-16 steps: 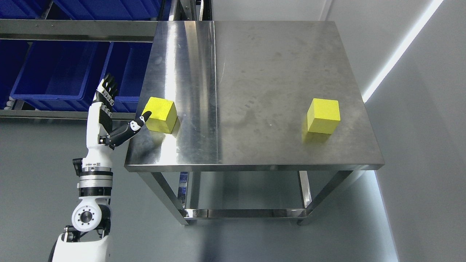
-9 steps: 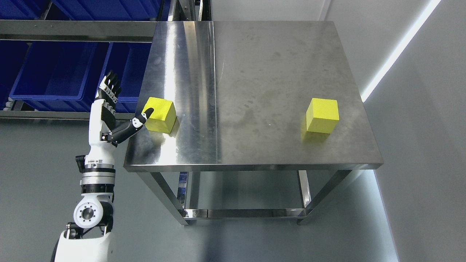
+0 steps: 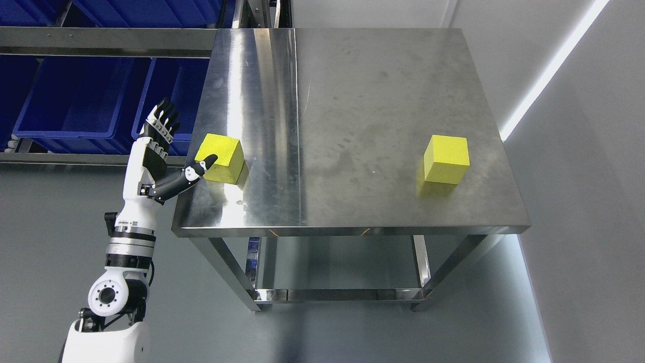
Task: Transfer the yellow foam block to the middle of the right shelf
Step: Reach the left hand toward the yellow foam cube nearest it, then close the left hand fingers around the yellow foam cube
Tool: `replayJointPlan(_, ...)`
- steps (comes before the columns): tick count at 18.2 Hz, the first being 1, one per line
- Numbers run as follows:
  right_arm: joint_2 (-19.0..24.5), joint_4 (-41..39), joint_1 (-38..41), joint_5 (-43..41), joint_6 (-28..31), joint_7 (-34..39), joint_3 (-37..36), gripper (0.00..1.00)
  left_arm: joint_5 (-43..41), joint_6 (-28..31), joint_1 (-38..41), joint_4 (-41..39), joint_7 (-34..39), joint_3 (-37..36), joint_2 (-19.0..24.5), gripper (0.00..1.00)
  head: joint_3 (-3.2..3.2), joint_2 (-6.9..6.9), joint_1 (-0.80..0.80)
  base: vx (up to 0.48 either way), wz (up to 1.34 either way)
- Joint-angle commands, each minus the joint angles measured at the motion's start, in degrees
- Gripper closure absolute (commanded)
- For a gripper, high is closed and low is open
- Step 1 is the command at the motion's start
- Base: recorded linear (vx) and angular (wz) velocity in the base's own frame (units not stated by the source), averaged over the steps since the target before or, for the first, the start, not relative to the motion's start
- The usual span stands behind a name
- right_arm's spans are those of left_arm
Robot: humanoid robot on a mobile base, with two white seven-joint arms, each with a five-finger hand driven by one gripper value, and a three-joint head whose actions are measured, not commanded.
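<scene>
Two yellow foam blocks rest on the steel table. One block sits near the table's left edge, the other block near its right edge. My left hand is raised beside the left block with its fingers spread, open. Its four fingers point up, just left of the table edge. The thumb tip overlaps the block's near left face; whether it touches is unclear. Nothing is held. The right arm does not show.
A metal rack with large blue bins stands at the left, right behind my left hand. A grey wall with a bright light strip bounds the right side. Under the table runs a low steel crossbar.
My left hand has moved slightly right and up toward the left block, the thumb now reaching further over its face. Both blocks stay where they were.
</scene>
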Motion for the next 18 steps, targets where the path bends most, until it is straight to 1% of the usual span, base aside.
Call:
replayJointPlan(1, -1.00, -1.00, -0.18, -0.09, -0.02, 0.04, 0.00, 0.00, 1.16, 4.78, -0.47, 0.84, -0.52, -0.28, 3.75, 0.01, 0.00, 0.00, 0.00, 0.011, 0.03)
replayJointPlan(4, -1.00, -1.00, -0.17, 0.00, -0.02, 0.04, 0.00, 0.00, -0.06, 5.15, -2.22, 2.42, -2.18, -0.98, 4.01, 0.01, 0.00, 0.00, 0.00, 0.004, 0.01)
replayJointPlan(6, -1.00, -1.00, -0.09, -0.09, -0.02, 0.04, 0.00, 0.00, -1.82, 5.32, -2.93, 3.30, -7.96, -2.30, 4.10, 0.01, 0.00, 0.00, 0.00, 0.000, 0.00)
replayJointPlan(7, -1.00, -1.00, -0.17, 0.00, -0.02, 0.04, 0.00, 0.00, -2.61, 5.32, -3.72, 4.26, -9.64, -2.30, 3.93, 0.01, 0.00, 0.00, 0.00, 0.000, 0.00)
replayJointPlan(12, -1.00, -1.00, -0.17, 0.00, -0.02, 0.04, 0.00, 0.00, -8.41, 5.41, -5.56, 7.87, -10.01, -2.30, 3.75, 0.01, 0.00, 0.00, 0.00, 0.000, 0.00)
replayJointPlan(15, -1.00, -1.00, -0.17, 0.00, -0.02, 0.04, 0.00, 0.00, -9.21, 5.67, -6.71, 9.19, -9.92, -2.22, 3.58, 0.01, 0.00, 0.00, 0.00, 0.000, 0.00)
replayJointPlan(18, -1.00, -1.00, -0.17, 0.00, -0.02, 0.04, 0.00, 0.00, -9.12, 9.27, -7.76, 9.55, -10.01, -1.78, 3.40, 0.02, 0.00, 0.00, 0.00, 0.000, 0.00)
